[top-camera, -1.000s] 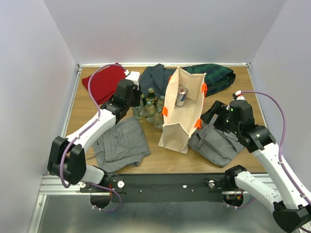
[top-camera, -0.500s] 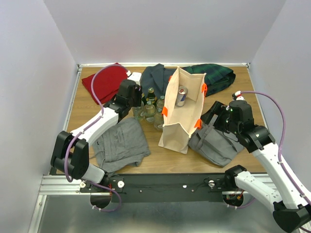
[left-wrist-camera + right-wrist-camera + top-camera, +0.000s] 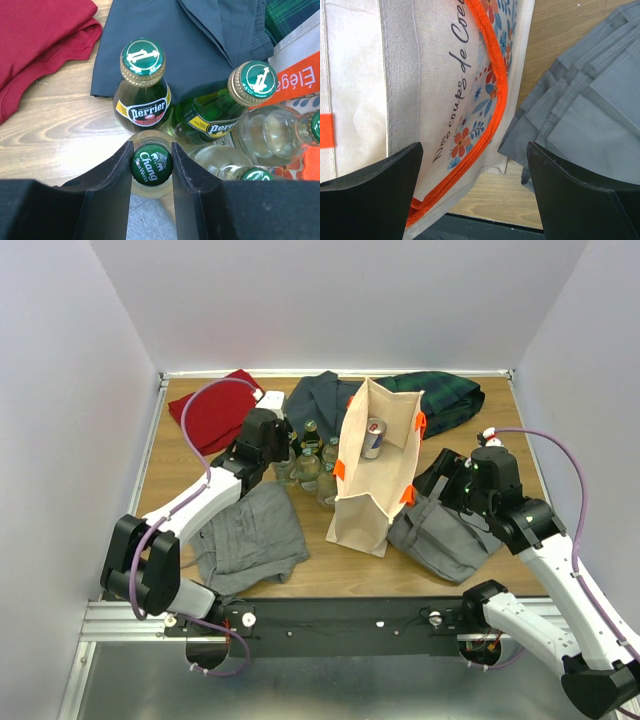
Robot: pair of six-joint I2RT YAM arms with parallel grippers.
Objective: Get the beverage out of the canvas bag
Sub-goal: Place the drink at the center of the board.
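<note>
Canvas bag (image 3: pixel 365 505): beige tote with orange handles, standing upright at the middle of the wooden table (image 3: pixel 320 570), mouth open to the top camera. The beverage can (image 3: pixel 373 437) stands inside it against the far wall, silver top up. Nearest item, left: grey garment (image 3: pixel 250 535), folded flat near the front edge. Nearest item, right: grey folded fabric (image 3: pixel 445 540), lying just beside the bag's foot. Right gripper (image 3: pixel 445 478): above that fabric, beside the bag's right wall, fingers spread wide and clasping nothing. The wrist view shows the printed canvas and an orange handle between them; whether a finger touches the cloth cannot be told. Left gripper (image 3: pixel 151 155): lowered over a cluster of bottles just left of the bag, fingers clamped on the green cap of the Chang bottle (image 3: pixel 151 165). Beyond it stand two green Perrier bottles (image 3: pixel 142 90), upright, and a clear bottle (image 3: pixel 265 132) next to the bag's handle. Far row: red cloth (image 3: pixel 210 410) at the left, dark blue garment (image 3: pixel 315 400) behind the bottles, green plaid cloth (image 3: pixel 450 400) behind the bag at the right.
</note>
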